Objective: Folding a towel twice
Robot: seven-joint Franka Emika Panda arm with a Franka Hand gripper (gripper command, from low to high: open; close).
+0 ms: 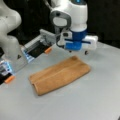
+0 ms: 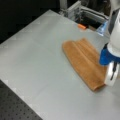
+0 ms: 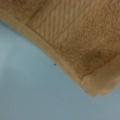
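Grey table (image 1: 100,100) filling most of both front views, also (image 2: 37,62); pale surface across the lower left of the wrist view.

White arm body (image 1: 10,27) at upper left of a front view; wrist housing with blue collar at top centre.

Towel (image 1: 60,74) lying flat on the table at centre of a front view, folded into a long strip running from lower left to upper right, with a layered edge showing at its lower-left end. Same towel (image 2: 83,62) at centre right of a front view, running from upper left to lower right, with a lengthwise crease along it. Towel corner (image 3: 75,32) filling the upper right of the wrist view, ribbed woven band and hem visible, corner tip at lower right.

Gripper (image 1: 78,52) just above the towel's upper-right end, not seen touching it; at the right edge (image 2: 111,71) over the strip's lower-right end. Nothing seen held; fingers fully open.

Grey fixture (image 1: 37,46) at upper left behind the towel, with an orange tab (image 1: 48,50) and another orange tab (image 1: 9,79) at the left edge.
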